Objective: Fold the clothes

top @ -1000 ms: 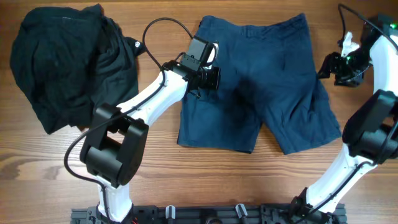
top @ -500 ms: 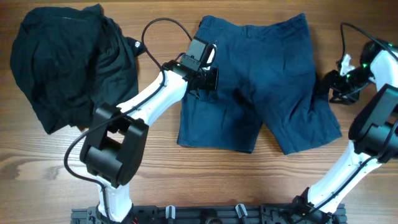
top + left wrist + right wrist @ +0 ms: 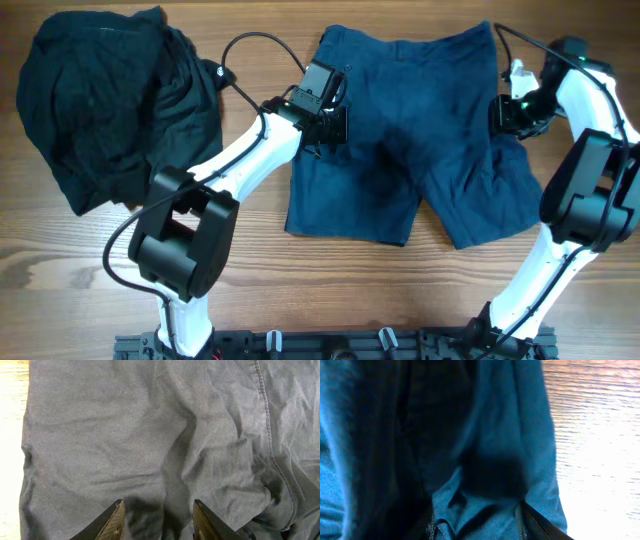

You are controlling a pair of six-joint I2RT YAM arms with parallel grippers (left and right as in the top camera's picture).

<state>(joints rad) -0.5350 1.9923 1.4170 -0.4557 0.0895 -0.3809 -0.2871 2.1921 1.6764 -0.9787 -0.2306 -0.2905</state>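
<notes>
The clothes, navy-blue shorts (image 3: 420,150), lie spread flat on the wooden table with the waistband at the far side. My left gripper (image 3: 340,120) hovers low over the shorts' left half. In the left wrist view its jaws (image 3: 160,522) stand open astride a wrinkle of the cloth (image 3: 150,435). My right gripper (image 3: 503,112) is at the shorts' right edge about halfway down. In the right wrist view its fingers (image 3: 536,524) stand apart with the bunched hem of the shorts (image 3: 485,460) between them; I cannot tell whether they press it.
A heap of black garment (image 3: 110,100) covers the far left of the table. A black cable (image 3: 250,42) loops from the left arm beside it. Bare wood (image 3: 300,285) lies in front of the shorts and to their right (image 3: 595,435).
My right gripper has swung left from beyond the shorts onto their right edge, its jaws narrowing. The left gripper has hardly moved.
</notes>
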